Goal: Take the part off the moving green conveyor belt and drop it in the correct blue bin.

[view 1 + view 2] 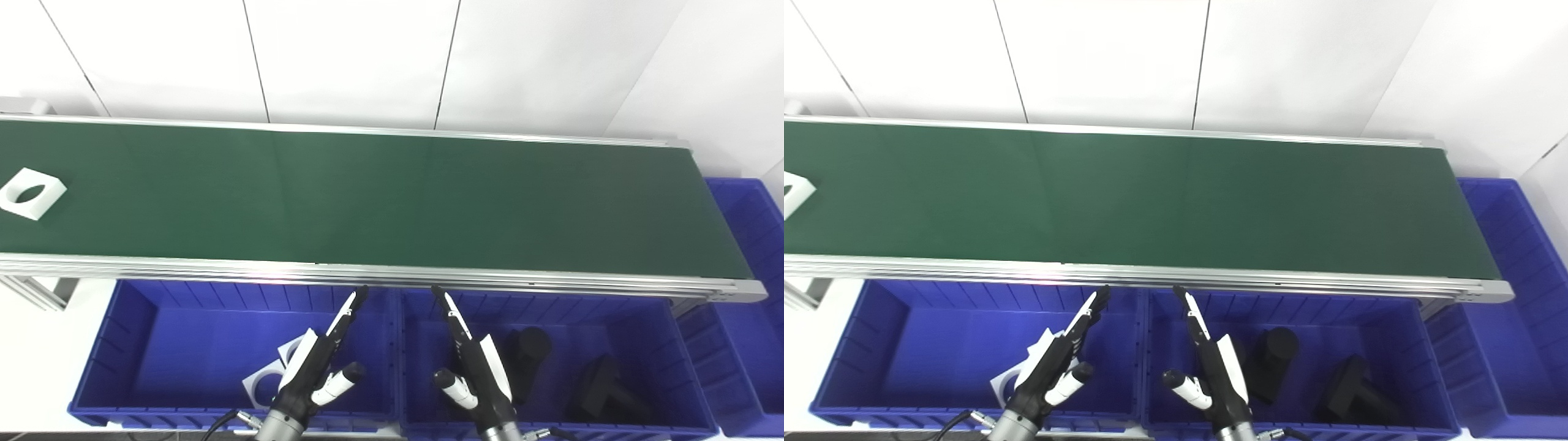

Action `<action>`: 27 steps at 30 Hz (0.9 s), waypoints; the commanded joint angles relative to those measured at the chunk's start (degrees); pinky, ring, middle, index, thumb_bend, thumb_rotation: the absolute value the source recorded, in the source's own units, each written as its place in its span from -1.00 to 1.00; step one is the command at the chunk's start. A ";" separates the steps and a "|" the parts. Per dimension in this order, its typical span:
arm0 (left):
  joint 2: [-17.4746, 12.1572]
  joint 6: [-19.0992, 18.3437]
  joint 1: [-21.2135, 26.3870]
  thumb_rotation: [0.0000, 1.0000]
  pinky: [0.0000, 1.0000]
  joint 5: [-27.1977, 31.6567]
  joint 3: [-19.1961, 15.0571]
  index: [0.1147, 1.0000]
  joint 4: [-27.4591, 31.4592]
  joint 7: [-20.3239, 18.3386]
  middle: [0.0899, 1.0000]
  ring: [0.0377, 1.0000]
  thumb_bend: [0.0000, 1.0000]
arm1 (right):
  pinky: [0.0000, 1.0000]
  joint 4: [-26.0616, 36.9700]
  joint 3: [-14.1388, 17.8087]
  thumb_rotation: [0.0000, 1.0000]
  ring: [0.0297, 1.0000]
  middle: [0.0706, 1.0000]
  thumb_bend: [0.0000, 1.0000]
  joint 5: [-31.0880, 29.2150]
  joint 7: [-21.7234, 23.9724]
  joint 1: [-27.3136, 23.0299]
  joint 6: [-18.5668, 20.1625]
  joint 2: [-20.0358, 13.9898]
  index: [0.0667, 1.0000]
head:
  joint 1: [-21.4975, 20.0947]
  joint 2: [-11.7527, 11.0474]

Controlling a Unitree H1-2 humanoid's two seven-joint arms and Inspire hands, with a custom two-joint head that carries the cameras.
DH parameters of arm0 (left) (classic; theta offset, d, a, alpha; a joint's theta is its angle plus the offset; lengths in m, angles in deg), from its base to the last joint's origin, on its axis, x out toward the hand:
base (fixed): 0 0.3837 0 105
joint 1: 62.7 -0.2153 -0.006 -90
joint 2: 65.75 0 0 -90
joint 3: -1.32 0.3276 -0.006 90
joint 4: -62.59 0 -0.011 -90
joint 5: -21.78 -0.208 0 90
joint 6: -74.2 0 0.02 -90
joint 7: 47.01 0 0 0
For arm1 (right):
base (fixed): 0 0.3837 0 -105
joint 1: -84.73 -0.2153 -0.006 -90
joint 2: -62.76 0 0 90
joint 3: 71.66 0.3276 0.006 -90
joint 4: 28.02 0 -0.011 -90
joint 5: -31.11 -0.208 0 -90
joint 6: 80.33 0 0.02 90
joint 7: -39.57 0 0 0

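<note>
White part [32,193] was seen at belt's [392,202] far left | left hand [312,367] and right hand [474,367] were held spread, empty, over bins | reach judged best timed to part's arrival, left bin [122,343] favoured.

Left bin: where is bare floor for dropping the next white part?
The left bin is bare across its left and middle floor. White parts crowd its near right corner, under the open left hand. The right bin holds black parts.

1. No text, label, brand, number or sign is readable anywhere here.
2. Nothing printed shows on the belt, the bins, the parts, the hands or the wall panels.
</note>
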 commanded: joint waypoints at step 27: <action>-0.66 2.21 1.37 1.00 1.00 0.90 1.62 1.00 0.41 2.57 1.00 1.00 0.71 | 0.98 0.82 0.29 0.98 1.00 1.00 0.89 -0.11 0.36 -0.83 -2.98 0.25 0.96 | 0.17 -0.23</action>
